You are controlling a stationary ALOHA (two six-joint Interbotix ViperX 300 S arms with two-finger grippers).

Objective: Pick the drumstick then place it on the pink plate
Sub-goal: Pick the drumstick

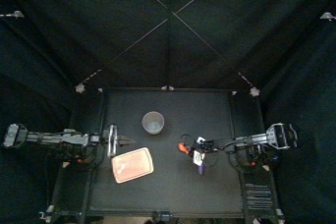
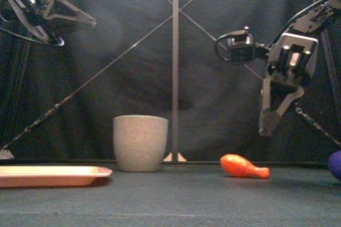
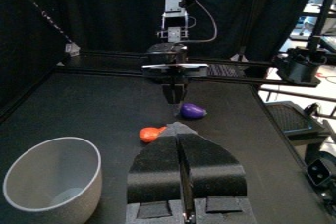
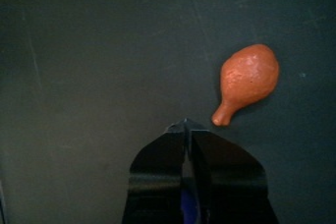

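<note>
My right gripper [image 2: 265, 127] is clenched on nothing: in its wrist view the two jaws are pressed together down to a thin seam with nothing between them. It hangs above the table [image 1: 197, 110], right of the middle and clear of the surface, with its tips pointing down. The drumstick [image 2: 244, 167], orange-red, lies flat on the table just below and a little to the left of those tips in the front view. From the right wrist camera it sits just beside the jaw tips without touching them, its thin end turned toward the tips and its thick end away. My left gripper [image 3: 183, 136] is also closed and empty. It is held high at the left side, aimed across the table toward the right arm. The pink tray [image 2: 51, 175] lies flat near the front on the left, bare, well apart from the drumstick. The grey cup [image 2: 140, 142] stands upright behind the tray, nearer the middle, between tray and drumstick in the front view. A purple toy [image 2: 334, 164] rests on the table to the right of the drumstick, near it but apart.
</note>
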